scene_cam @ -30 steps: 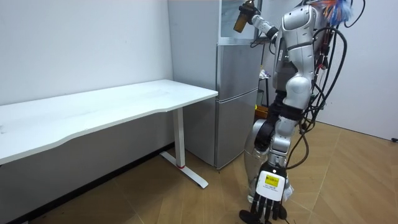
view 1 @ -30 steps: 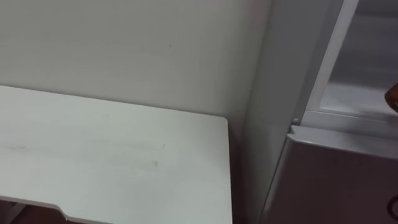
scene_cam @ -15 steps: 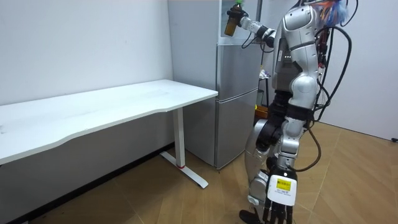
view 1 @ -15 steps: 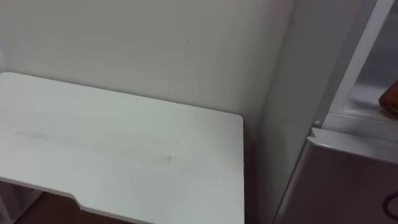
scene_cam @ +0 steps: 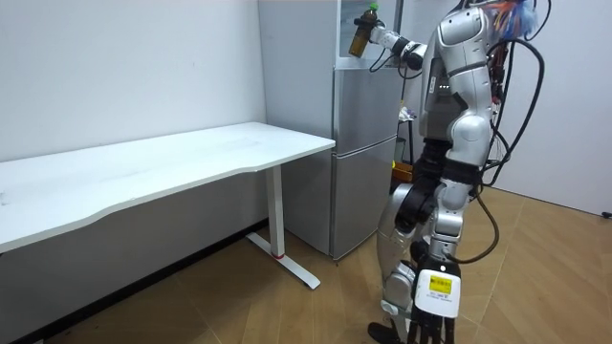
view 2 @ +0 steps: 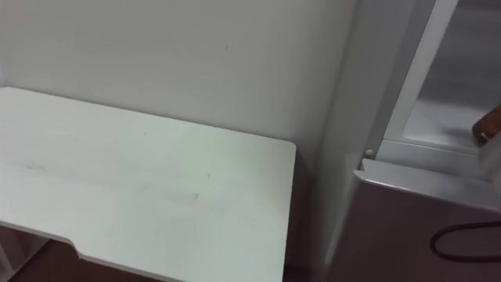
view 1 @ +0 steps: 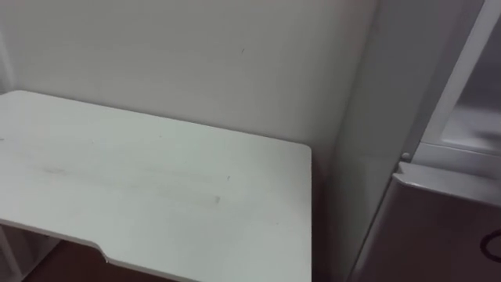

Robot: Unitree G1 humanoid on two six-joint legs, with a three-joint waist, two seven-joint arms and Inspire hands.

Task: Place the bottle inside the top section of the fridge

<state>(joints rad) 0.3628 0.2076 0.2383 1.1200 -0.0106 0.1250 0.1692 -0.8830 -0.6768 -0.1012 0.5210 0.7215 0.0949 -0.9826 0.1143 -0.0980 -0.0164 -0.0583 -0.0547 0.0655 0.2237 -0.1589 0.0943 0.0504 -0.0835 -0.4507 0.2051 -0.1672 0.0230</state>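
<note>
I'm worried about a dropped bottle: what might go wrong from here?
1. The bottle, tilted in the right robot hand, sits at the edge of the upper fridge opening and may knock the frame.
2. It lies at the right eye view's very border, so placement may be poorly guided.

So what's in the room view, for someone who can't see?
A robot stands at a grey fridge, its right hand holding a brown bottle up at the open upper compartment. A white desk stands on the room view's left.
</note>
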